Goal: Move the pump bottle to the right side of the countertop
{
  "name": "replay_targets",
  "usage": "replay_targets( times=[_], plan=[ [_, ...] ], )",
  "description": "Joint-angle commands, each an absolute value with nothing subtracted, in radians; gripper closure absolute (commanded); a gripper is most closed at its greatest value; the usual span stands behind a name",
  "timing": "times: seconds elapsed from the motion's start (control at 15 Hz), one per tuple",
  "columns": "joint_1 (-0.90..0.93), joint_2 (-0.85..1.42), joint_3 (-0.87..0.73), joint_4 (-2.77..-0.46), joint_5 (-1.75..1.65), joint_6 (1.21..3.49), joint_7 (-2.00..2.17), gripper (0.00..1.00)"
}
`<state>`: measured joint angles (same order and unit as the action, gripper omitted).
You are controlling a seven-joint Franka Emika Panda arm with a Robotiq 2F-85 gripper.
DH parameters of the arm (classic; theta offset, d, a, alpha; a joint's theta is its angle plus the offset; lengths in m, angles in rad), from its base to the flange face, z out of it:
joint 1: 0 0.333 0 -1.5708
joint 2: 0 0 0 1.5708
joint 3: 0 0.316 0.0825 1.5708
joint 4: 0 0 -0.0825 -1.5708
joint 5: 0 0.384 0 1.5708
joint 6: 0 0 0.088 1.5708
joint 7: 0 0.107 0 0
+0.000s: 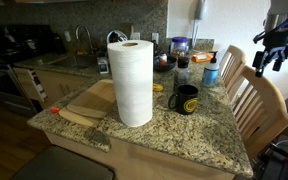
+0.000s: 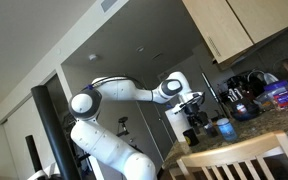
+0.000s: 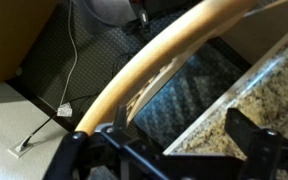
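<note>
**Exterior view:** The pump bottle stands upright near the chair-side end of the granite countertop. It is just behind a black mug and close to a dark brown bottle, with a paper-towel roll and a cutting board farther along. Its long axis runs vertical, pump top uppermost. Which way the spout faces is too small to tell. The gripper hangs in the air above the wooden chairs, well apart from the bottle, jaws spread and holding nothing.

**Exterior view, from low behind a chair:** The white arm reaches out roughly level towards the counter. The bottle can be picked out on the counter here, to the right of the black mug.

**Wrist view:** The camera looks past the parted fingers onto a chair's curved top rail, with the countertop's edge alongside.

The task appears to be at its opening step, the approach. The next move calls for crossing over the counter, coming down clear of the mug and closing on the bottle's body without tipping it.
</note>
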<state>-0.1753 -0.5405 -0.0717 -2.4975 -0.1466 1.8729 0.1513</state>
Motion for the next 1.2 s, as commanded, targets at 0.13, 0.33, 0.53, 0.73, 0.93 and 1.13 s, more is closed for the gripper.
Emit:
replay_targets(
  times=[0.13,0.33,0.53,0.73,0.93,1.13],
  plan=[
    [-0.21,-0.676,-0.133,-2.46,-0.08,1.977,0.155,0.0],
    [-0.201,-0.651,-0.127,-2.411,-0.079,1.994,0.183,0.0],
    [-0.206,-0.719,-0.142,-2.364,-0.067,1.971,0.181,0.0],
    [-0.192,-0.707,-0.151,-2.331,-0.03,1.97,0.187,0.0],
    [-0.182,-0.621,-0.137,-2.239,0.018,1.972,0.219,0.0],
    [-0.199,-0.503,-0.12,-2.18,0.009,2.019,0.287,0.0]
  ],
)
